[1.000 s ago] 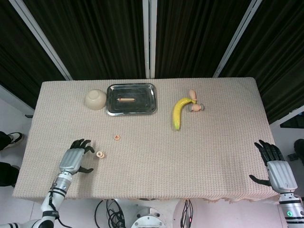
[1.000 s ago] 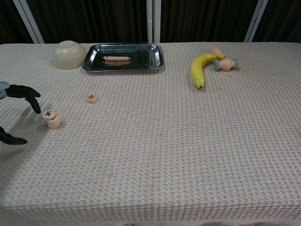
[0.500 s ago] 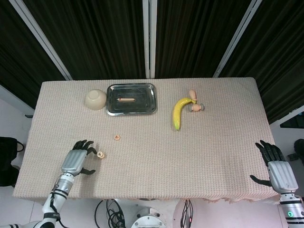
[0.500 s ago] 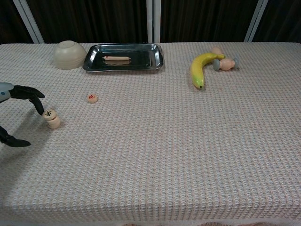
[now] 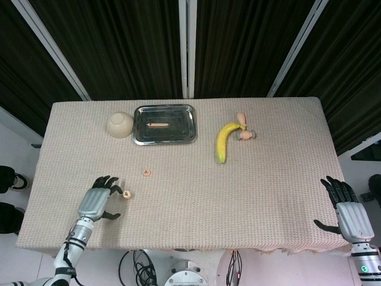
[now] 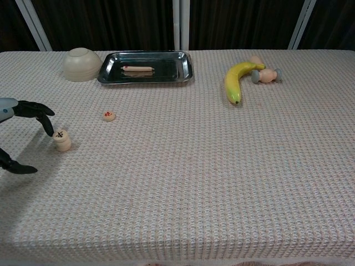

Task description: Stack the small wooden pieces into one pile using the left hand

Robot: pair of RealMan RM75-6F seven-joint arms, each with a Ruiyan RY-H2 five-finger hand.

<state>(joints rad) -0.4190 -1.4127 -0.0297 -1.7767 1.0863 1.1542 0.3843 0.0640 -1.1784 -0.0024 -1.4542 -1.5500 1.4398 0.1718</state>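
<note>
Left hand [image 6: 22, 130] spread — fingertips touching the stacked wooden pieces [image 6: 62, 141].

a beige woven cloth [image 5: 196, 196] covers the table. near its far edge an upturned cream ceramic bowl [image 5: 119, 124] sits just left of a shiny rectangular metal tray [image 5: 165, 124], which holds a small pinkish stick-like item [image 5: 158, 125]. further right lies a curved yellow banana [image 5: 225, 140], its far end touching a small peach-and-grey dumbbell-shaped toy [image 5: 244, 131]. dark curtains [image 5: 119, 42] hang behind.
</note>
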